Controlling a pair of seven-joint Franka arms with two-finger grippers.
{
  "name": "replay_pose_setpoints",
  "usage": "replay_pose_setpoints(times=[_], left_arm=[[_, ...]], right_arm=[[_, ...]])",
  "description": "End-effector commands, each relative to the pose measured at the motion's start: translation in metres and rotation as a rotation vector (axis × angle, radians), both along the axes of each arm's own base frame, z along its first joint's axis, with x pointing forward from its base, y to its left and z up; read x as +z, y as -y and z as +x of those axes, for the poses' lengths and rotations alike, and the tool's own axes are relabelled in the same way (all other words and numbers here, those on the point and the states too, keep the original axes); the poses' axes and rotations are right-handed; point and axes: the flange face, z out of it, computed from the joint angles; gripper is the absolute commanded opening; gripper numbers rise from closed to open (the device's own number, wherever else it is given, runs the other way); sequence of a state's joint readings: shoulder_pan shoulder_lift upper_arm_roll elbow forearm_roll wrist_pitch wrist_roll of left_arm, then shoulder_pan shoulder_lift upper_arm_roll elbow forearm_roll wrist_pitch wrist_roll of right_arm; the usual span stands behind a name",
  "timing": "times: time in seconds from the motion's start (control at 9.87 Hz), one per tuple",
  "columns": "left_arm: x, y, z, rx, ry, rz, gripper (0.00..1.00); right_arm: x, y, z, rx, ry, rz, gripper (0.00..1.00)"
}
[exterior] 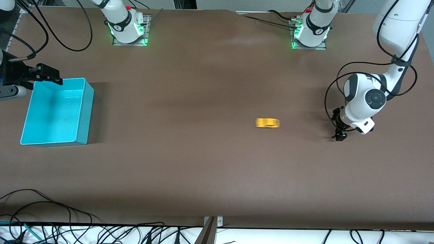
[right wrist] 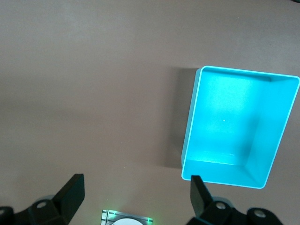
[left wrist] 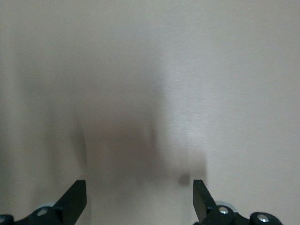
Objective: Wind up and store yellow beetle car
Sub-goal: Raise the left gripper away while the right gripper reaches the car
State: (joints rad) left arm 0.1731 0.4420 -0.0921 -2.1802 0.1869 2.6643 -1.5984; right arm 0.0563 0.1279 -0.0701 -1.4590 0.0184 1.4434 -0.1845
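Observation:
The yellow beetle car is on the brown table, toward the left arm's end, and looks smeared sideways. My left gripper is open and empty, low over the table beside the car, a short way toward the left arm's end. Its wrist view shows open fingers over bare table and no car. The teal bin stands empty at the right arm's end. My right gripper is open and empty, up over the bin's edge nearest the arm bases. Its wrist view shows the bin below.
The two arm bases are bolted along the table's edge farthest from the front camera. The right arm's base also shows in the right wrist view. Cables lie along the edge nearest the camera.

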Motion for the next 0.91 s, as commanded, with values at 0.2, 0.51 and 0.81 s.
replay_pose_setpoints(times=[0.2, 0.51, 0.81], left_arm=[[0.093, 0.014, 0.043, -0.132, 0.062, 0.048, 1.00], [0.142, 0.019, 0.069, -0.219, 0.113, 0.064, 0.97], [0.171, 0.022, 0.068, -0.490, 0.066, 0.105, 0.89]], right_arm=[[0.001, -0.009, -0.002, 0.033, 0.001, 0.015, 1.00], [-0.001, -0.014, -0.001, 0.158, -0.002, 0.027, 1.00], [-0.020, -0.022, 0.012, 0.243, -0.017, 0.037, 1.00]])
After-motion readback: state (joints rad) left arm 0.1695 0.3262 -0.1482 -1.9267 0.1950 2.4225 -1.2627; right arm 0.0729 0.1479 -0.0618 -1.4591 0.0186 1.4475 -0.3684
